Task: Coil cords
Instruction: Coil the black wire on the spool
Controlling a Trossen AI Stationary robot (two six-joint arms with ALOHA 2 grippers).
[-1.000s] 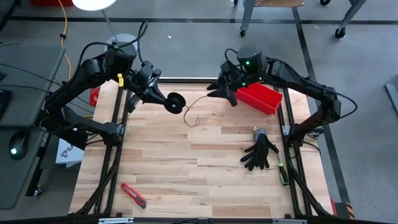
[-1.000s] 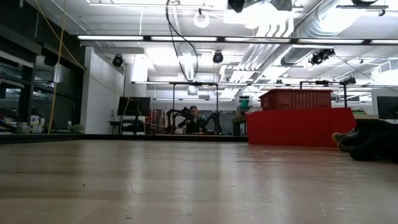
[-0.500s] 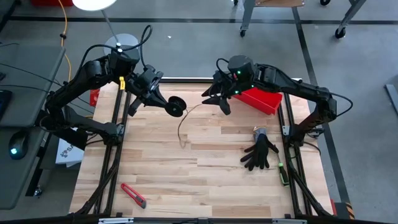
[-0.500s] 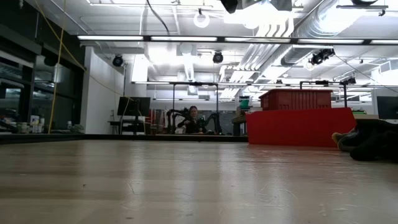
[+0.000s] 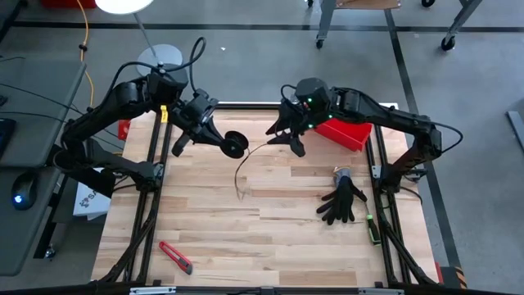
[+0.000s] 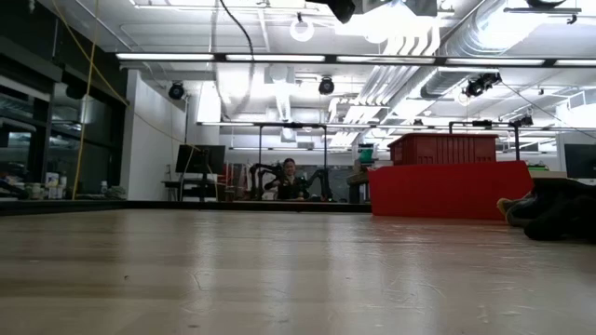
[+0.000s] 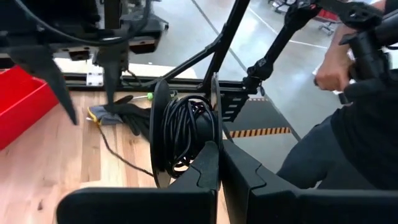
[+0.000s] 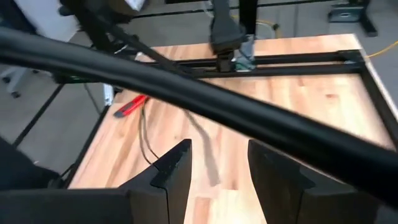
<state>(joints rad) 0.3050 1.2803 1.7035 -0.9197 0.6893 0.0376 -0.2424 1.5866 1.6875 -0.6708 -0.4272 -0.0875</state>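
Spool (image 5: 235, 144) is clamped in the closed left gripper (image 5: 221, 141), held above the table's far side. Cord (image 5: 243, 168) hangs loose below. Right gripper (image 5: 282, 137) is parted, empty, positioned just beside for guiding.

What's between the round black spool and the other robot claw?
In the high view, only the thin cord crosses between the spool, held by the shut left tool, and the open right tool, hanging over the bare table.
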